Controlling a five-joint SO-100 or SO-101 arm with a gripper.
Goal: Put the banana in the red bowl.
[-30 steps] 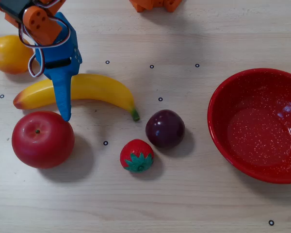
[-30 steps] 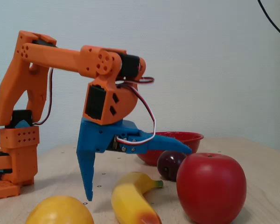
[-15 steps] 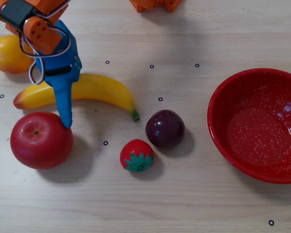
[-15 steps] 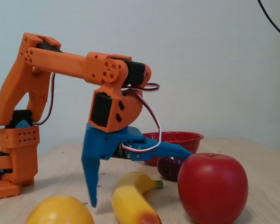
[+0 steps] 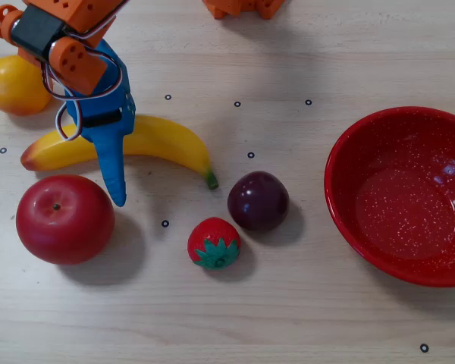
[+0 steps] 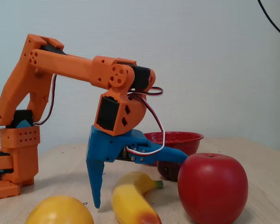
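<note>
The orange arm reaches in from the upper left of the overhead view, and its blue gripper (image 5: 115,163) hangs over the middle of the banana (image 5: 163,144). From the side, in the fixed view, the gripper (image 6: 130,186) stands wide open: one finger points straight down to the worktop (image 6: 74,163) on the left of the banana (image 6: 130,198), the other sticks out nearly level to the right, above it. Nothing is clamped between them; the banana lies flat on the wood.

In the overhead view the banana runs across the left half of the frame, its reddish end at far left and its green tip toward the centre. Just below it at lower left sits a red apple (image 5: 64,218), and a round yellow-orange fruit (image 5: 14,85) sits at the upper left edge, partly under the arm. Near the centre a dark purple plum (image 5: 258,200) rests beside a strawberry (image 5: 214,243), the two close together.

The red bowl (image 5: 349,197) fills the right side of the overhead frame, well apart from the banana, with only white speckles showing inside. In the fixed view its rim (image 6: 191,136) shows behind the gripper, and the apple (image 6: 213,187) looms in the lower right foreground.
</note>
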